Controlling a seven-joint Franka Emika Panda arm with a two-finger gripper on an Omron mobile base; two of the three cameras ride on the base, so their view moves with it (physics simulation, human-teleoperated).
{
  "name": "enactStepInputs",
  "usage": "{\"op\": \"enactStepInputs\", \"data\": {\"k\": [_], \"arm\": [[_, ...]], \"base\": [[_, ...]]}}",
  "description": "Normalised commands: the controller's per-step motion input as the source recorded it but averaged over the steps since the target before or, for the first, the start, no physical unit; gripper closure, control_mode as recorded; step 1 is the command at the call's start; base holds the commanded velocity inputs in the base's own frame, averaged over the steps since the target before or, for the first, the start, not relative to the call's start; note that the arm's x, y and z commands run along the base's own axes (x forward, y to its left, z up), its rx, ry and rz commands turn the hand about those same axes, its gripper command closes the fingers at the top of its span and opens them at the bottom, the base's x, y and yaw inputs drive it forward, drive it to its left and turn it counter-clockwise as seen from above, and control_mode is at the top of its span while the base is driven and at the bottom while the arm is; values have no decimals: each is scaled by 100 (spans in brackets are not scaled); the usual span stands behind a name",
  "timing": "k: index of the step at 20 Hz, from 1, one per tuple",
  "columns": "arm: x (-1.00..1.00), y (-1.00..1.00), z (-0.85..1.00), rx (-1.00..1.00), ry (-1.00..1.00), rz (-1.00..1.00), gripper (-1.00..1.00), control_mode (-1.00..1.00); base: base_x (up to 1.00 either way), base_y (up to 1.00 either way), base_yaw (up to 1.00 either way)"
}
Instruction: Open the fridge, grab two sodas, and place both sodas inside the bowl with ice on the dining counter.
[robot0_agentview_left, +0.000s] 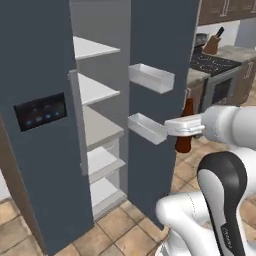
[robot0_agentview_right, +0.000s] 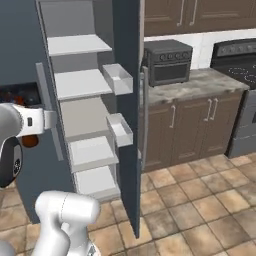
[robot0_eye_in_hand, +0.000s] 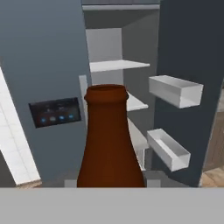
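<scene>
The slate-blue fridge (robot0_agentview_left: 40, 150) stands with its right door (robot0_agentview_left: 160, 50) swung open, and white shelves (robot0_agentview_left: 95, 90) show inside with nothing on them. The left door, with its black panel (robot0_agentview_left: 40, 111), is closed. My gripper (robot0_agentview_left: 186, 131) hangs in front of the open door, shut on a dark brown bottle (robot0_agentview_left: 187, 109) that stands upright in it. In the hand view the bottle (robot0_eye_in_hand: 111, 144) rises in the middle and hides my fingertips. The right base view has my gripper (robot0_agentview_right: 31, 131) at the far left, with the bottle's base (robot0_agentview_right: 31, 141) below it. The bottle is one of the sodas; the other soda, the bowl and the dining counter are out of view.
Two white door bins (robot0_agentview_left: 150, 77) (robot0_agentview_left: 146, 127) jut from the open door close to my hand. Right of the fridge run brown cabinets (robot0_agentview_right: 190, 125) with a toaster oven (robot0_agentview_right: 167, 62), a black stove (robot0_agentview_left: 215, 64) and a knife block (robot0_agentview_left: 212, 45). Tiled floor (robot0_agentview_right: 200, 210) lies ahead.
</scene>
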Motion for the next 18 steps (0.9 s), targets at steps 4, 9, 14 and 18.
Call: {"op": "enactStepInputs", "data": {"k": [4,9,14,18], "arm": [[0,0,0,0,0,0,100,100],[0,0,0,0,0,0,100,100],[0,0,0,0,0,0,100,100],[0,0,0,0,0,0,100,100]], "base": [[-44,0,-65],[-28,0,-70],[-6,-1,-72],[4,-22,-70]]}}
